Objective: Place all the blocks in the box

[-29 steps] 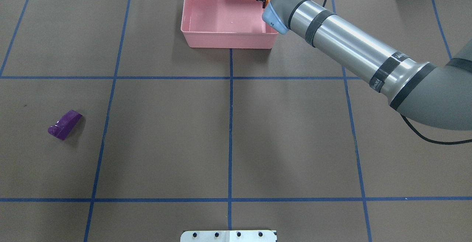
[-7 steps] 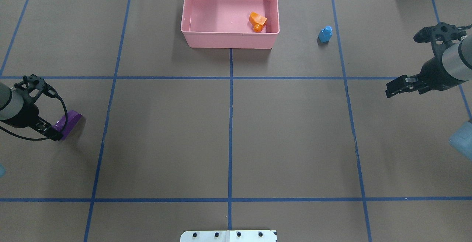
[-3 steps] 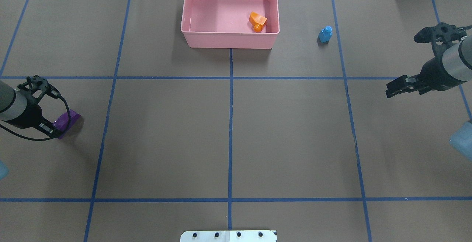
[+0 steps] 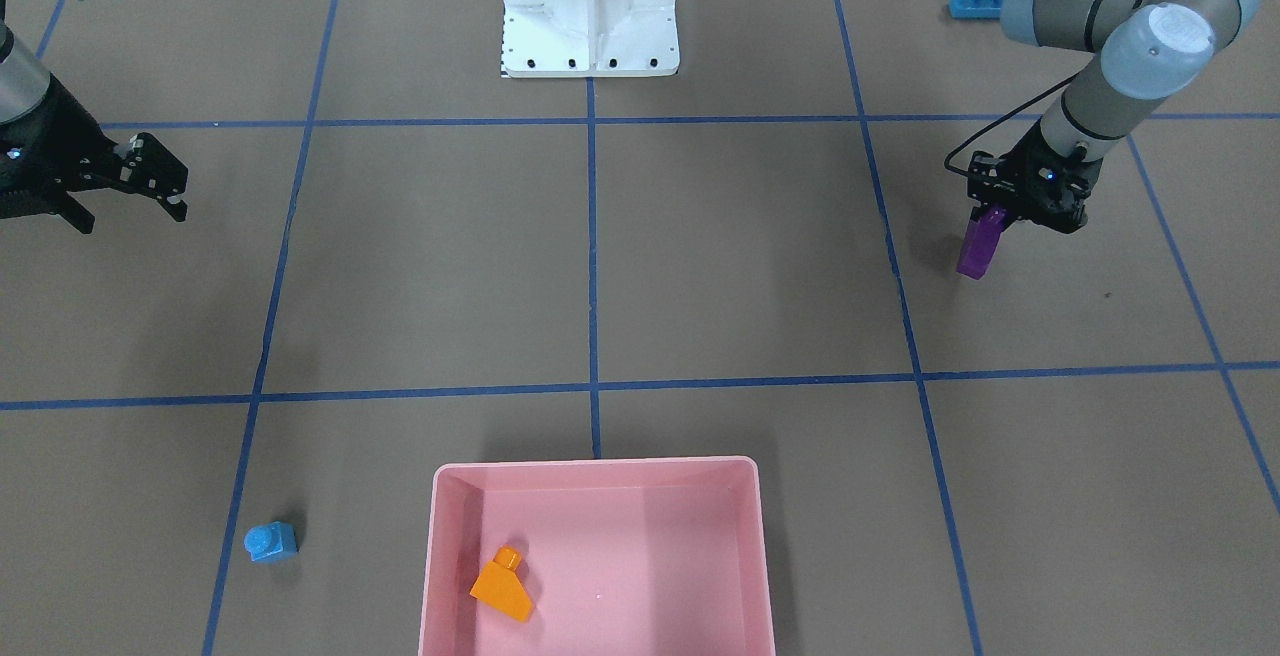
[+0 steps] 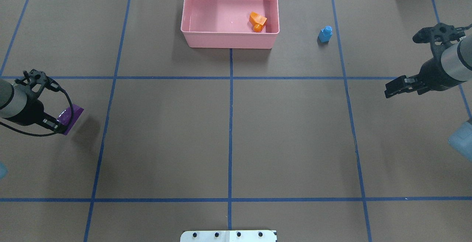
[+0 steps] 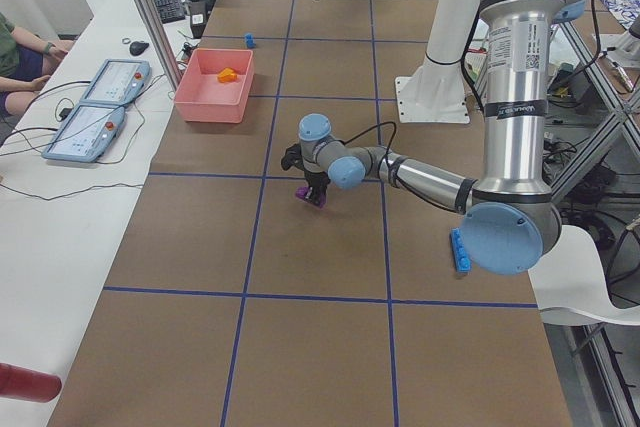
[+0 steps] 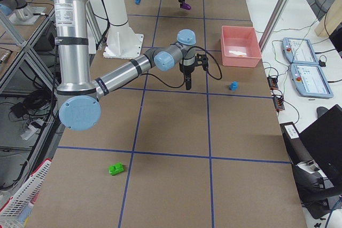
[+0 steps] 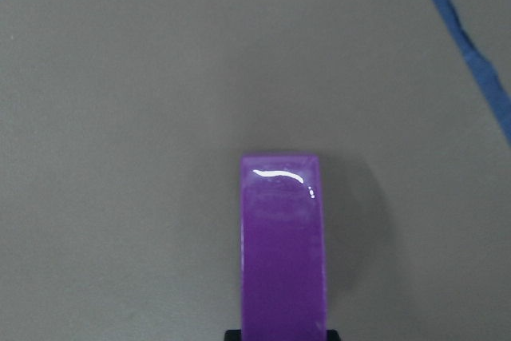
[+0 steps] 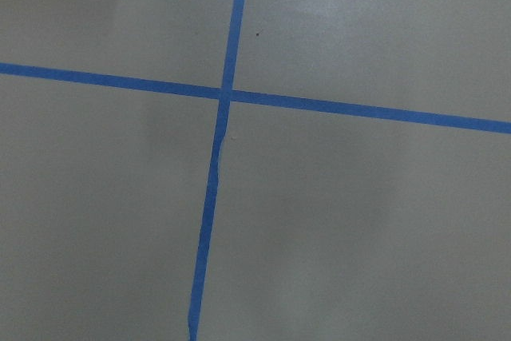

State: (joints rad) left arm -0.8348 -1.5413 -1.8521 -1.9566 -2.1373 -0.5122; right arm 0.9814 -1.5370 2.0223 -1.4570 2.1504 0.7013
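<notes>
My left pincer (image 4: 993, 219) has just clamped onto one end of the tall purple brick (image 4: 976, 252) and raised it. A moment ago the brick lay on the counter (image 5: 287, 138); now it hangs clear, its shadow thrown off to one side. My left wrist view shows it end-on with only brown paper beneath.

So the pick looks done, and I judge the carry to the pink box (image 5: 228, 45) comes next, a long diagonal across the counter. Since I grip only one end of the brick, a quick swing could twist it loose.

My right pincer (image 4: 135, 220) hangs spread wide with nothing in it, over bare counter on its own side, as it was a second ago.

The orange sloped brick (image 5: 257, 21) already lies inside the box, by the wall on my right. Still outside are the small blue cube (image 5: 325, 34) near the box, the long blue brick (image 4: 977, 3) and the green brick (image 7: 115, 168).
</notes>
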